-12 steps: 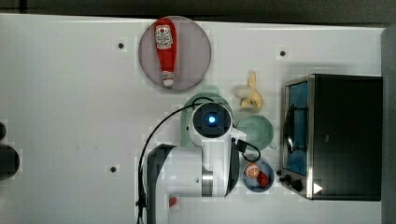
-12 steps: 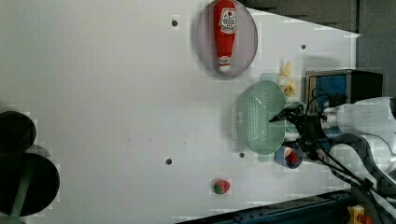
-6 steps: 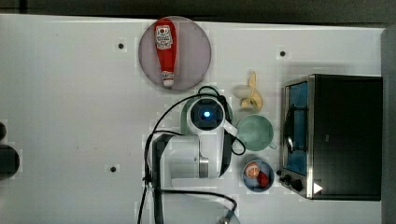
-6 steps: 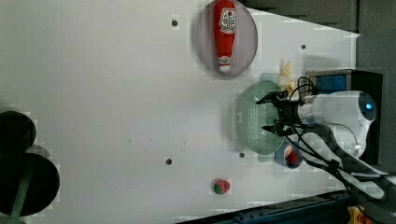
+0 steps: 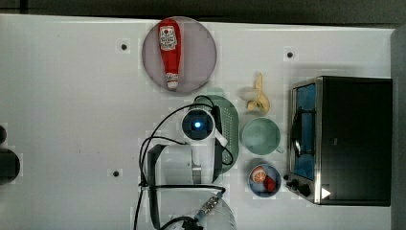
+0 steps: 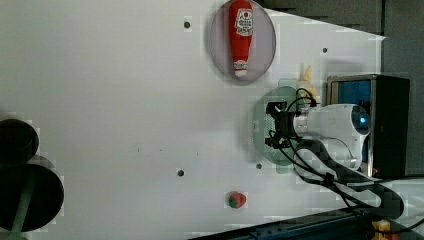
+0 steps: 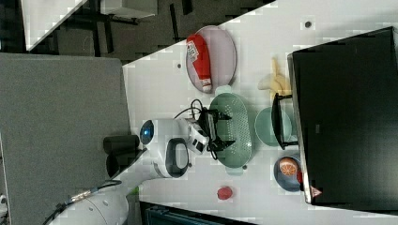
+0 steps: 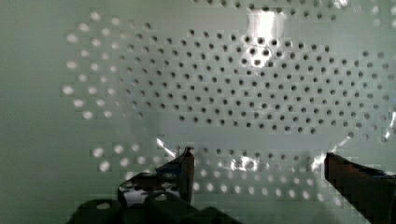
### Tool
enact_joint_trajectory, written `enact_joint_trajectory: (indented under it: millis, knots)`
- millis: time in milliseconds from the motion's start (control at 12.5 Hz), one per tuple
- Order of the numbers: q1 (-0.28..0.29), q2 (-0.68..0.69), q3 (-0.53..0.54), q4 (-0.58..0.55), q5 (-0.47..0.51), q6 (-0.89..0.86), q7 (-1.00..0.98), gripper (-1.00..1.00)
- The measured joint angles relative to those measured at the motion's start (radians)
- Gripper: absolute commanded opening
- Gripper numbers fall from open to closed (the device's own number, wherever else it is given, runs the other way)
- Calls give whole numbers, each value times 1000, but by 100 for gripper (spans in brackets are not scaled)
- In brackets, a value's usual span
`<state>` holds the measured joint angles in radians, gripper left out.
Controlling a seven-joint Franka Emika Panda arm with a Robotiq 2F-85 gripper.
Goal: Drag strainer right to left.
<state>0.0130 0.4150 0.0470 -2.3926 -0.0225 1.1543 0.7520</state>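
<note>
Red ketchup bottle (image 5: 169, 51), white label unreadable, beside strainer (image 7: 237, 126)

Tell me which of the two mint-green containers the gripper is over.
The strainer, the larger oval one with a perforated bottom; the open gripper hangs inside it, not over the round cup beside it.

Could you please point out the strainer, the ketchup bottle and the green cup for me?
strainer (image 7: 234, 126): right view, on its perforated bottom.
ketchup bottle (image 5: 169, 52): top view, on the red body.
green cup (image 5: 260, 135): top view, on its solid inside.
</note>
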Motion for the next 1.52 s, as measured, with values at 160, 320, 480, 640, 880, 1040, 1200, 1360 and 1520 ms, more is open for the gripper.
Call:
enact_joint_trajectory:
  millis: [160,320,480,640,880,1040,1200,1360,1520]
  knots:
    - [7,-12,21,-12,1,7,11,100]
    - [-9,-31,65,-8,35,9,38,100]
    - [-8,-46,93,-12,27,0,51,100]
    - [9,-48,99,-18,39,8,83,100]
    - [11,-32,151,2,50,12,169,100]
    - [31,-19,177,20,57,19,211,100]
    - [64,-21,191,21,49,20,269,100]
    - [113,-12,196,21,32,20,293,100]
    - [141,-1,214,35,56,6,345,100]
